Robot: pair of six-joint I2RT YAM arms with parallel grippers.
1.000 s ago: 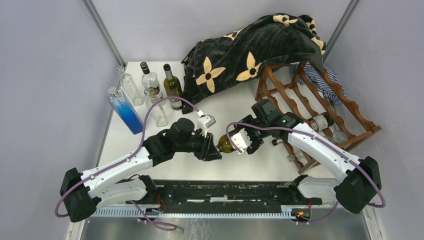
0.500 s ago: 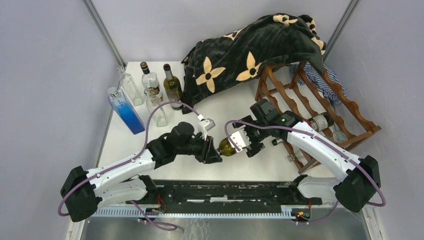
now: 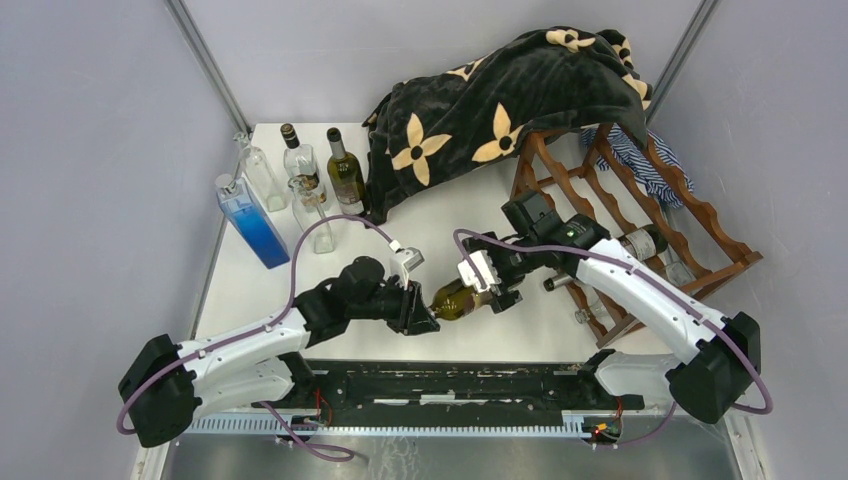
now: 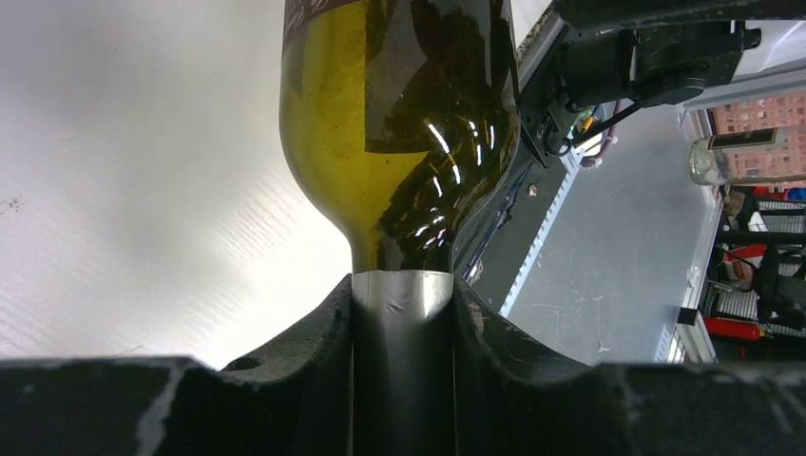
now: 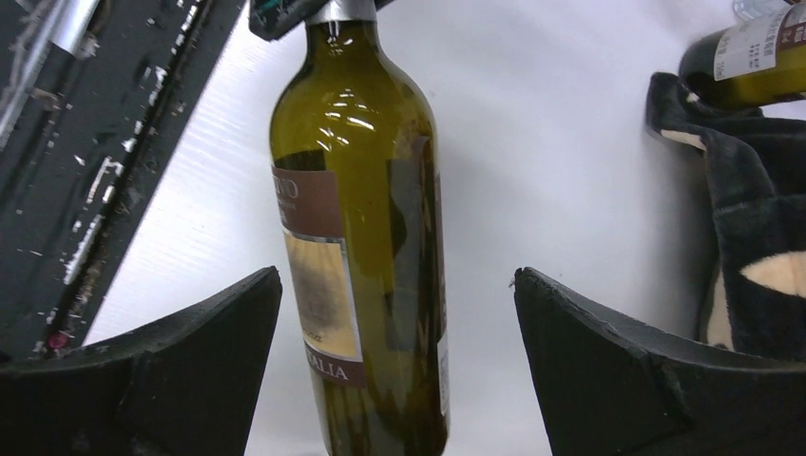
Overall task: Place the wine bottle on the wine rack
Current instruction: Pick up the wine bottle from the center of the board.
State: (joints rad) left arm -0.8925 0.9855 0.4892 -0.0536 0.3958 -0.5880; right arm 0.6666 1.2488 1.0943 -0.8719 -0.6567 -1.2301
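In the middle of the top view the left claw [image 3: 428, 312] pinches the wine bottle [image 3: 458, 297] by its foil neck, sideways over the surface [image 3: 450, 215] (a handover, I'd guess), so the right claw [image 3: 490, 285], spread wide around its body, can carry it to the wine rack [image 3: 718, 228] at right.

The wine bottle [image 5: 366, 237] carries a label [image 5: 318, 275] with 2 readable fragments in the right wrist view. Pale capitals that read as "AVO" stand on its brown upper band, cut off at the left. "ALIA" stands on the brown lower band, also cut off. Print on the cream panel between them is too faint to read. A second bottle [image 5: 751, 52], toward the table's [image 5: 570, 142] far left corner, has a pale label with illegible small print.
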